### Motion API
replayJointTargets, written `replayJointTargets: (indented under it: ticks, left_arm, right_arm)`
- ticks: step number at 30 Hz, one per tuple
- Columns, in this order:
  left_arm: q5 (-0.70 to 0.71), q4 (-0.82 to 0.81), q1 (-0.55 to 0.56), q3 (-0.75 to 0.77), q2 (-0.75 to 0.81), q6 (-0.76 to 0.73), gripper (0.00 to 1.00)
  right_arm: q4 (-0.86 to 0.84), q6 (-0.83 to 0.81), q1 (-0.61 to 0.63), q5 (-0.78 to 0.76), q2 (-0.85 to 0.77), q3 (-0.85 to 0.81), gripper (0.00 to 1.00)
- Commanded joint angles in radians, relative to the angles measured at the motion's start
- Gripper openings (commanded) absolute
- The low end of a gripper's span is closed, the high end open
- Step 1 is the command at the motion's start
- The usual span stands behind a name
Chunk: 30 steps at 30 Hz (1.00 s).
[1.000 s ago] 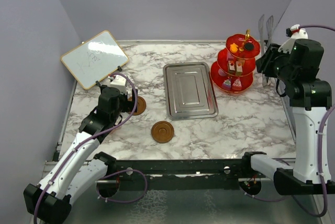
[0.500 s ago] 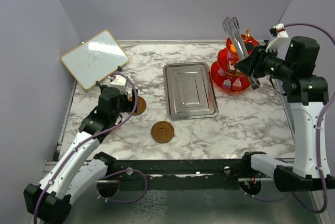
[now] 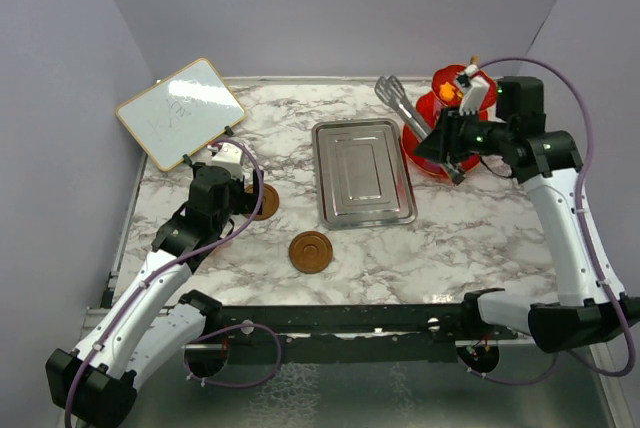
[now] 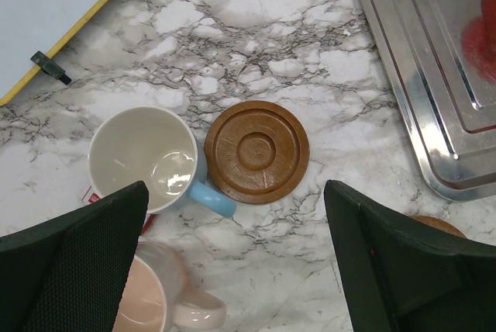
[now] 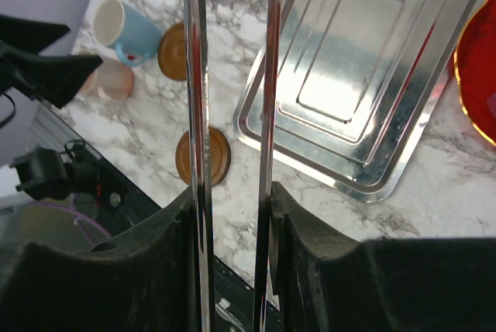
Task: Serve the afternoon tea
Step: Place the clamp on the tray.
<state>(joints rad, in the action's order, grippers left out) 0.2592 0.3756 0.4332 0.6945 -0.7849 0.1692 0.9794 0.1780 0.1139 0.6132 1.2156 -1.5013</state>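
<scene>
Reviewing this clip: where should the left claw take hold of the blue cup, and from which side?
Probably the rim wall of the blue cup, from straight above, pinching the wall inside and out: it stands upright with its mouth open. Pick the side toward the whiteboard, where the marble is bare; the pink cup crowds the opposite side, and the handle sticks out beside the saucer.

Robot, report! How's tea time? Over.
Left fingers open above blue cup. Right fingers shut on steel tongs by red tiered stand. Cups off brown saucers.
</scene>
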Motion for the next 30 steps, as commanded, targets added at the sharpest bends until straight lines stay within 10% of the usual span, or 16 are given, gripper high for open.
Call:
replayJointTargets:
  ticks: [1,8,30]
  left_arm:
    - [0.009,-0.016,-0.005,0.017,0.001,0.003,0.99]
    - [0.018,-0.017,-0.007,0.014,0.001,0.001,0.99]
    - [-0.022,-0.048,-0.005,0.009,-0.051,-0.012,0.99]
  right_arm:
    - [0.0,0.009,0.158,-0.197,0.033,0.058,0.35]
    - [-0.023,0.055,0.346,-0.494,0.12,0.165,0.34]
    - [-0.522,0.218,0.471,-0.716,0.248,0.461,0.33]
